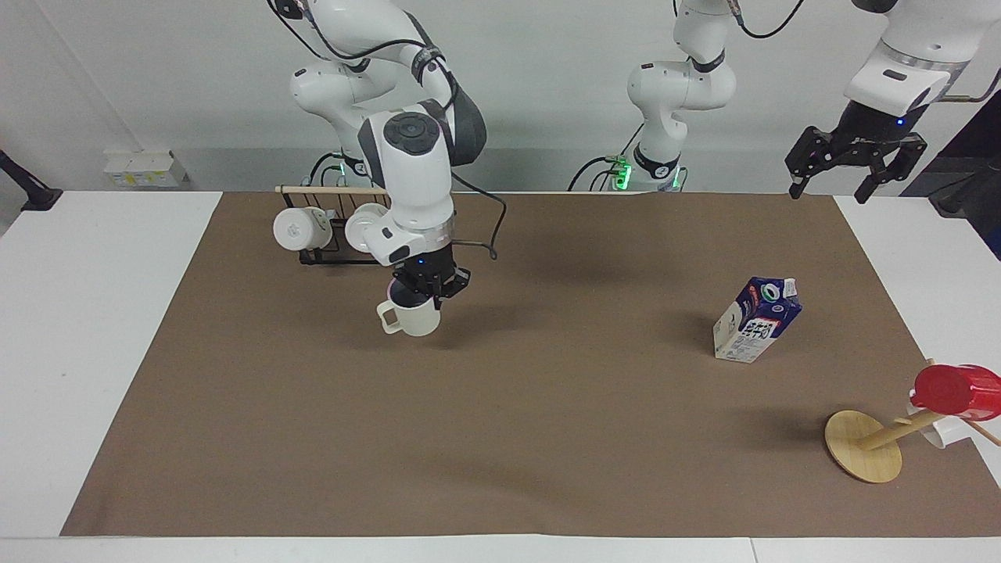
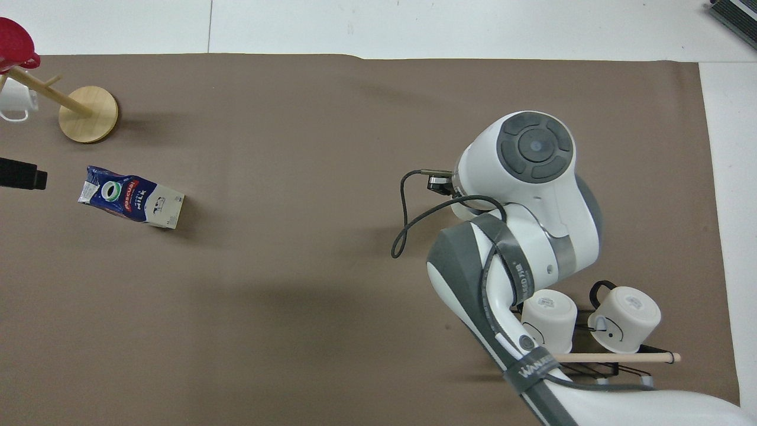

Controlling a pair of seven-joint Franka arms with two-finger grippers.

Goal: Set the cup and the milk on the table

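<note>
My right gripper [image 1: 428, 291] is shut on the rim of the cream-white cup [image 1: 414, 317] and holds it upright, just above the brown sheet [image 1: 547, 407] of the table [image 1: 78, 313], near the wire rack. In the overhead view the right arm covers the cup. The milk [image 1: 757, 319], a dark blue and white carton, stands on the sheet toward the left arm's end; it also shows in the overhead view [image 2: 131, 197]. My left gripper [image 1: 830, 191] is open and empty, raised over the table's edge at the left arm's end, and waits.
A black wire rack [image 1: 344, 254] with two white mugs [image 2: 547, 319] stands close to the robots at the right arm's end. A wooden mug tree [image 1: 864, 446] with a red cup [image 1: 956, 389] and a white mug [image 1: 938, 432] stands farther from the robots than the milk.
</note>
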